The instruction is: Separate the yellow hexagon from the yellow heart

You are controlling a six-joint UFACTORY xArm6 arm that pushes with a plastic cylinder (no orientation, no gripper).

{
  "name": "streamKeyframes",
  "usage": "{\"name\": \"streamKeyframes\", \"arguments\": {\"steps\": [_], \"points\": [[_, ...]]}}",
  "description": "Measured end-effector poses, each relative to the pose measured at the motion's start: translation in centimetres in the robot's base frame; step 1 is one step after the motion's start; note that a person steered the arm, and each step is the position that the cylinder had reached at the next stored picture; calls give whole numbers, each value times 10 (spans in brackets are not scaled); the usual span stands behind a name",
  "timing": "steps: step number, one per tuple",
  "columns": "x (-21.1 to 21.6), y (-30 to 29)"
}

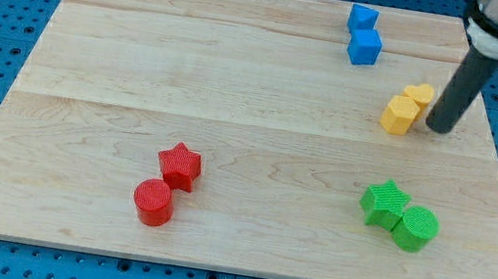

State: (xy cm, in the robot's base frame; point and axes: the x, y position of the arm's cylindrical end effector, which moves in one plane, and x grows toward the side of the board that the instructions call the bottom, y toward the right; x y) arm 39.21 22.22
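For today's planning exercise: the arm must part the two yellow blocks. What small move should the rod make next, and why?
Probably slide my tip a little toward the view's left, against the yellow heart. The tip stands just right of the pair, and the heart touches the yellow hexagon, so it needs nudging away.

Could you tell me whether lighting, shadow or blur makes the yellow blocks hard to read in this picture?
Camera view: lighting is even and soft, no glare on the board; the yellow hexagon and yellow heart are sharp enough; my tip casts only a faint shadow just right of them.
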Motion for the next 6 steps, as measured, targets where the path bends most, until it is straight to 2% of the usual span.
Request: {"name": "streamKeyframes", "arguments": {"steps": [1,2,4,6], "points": [[-17,0],[-17,-35],[-16,-67],[18,-70]]}}
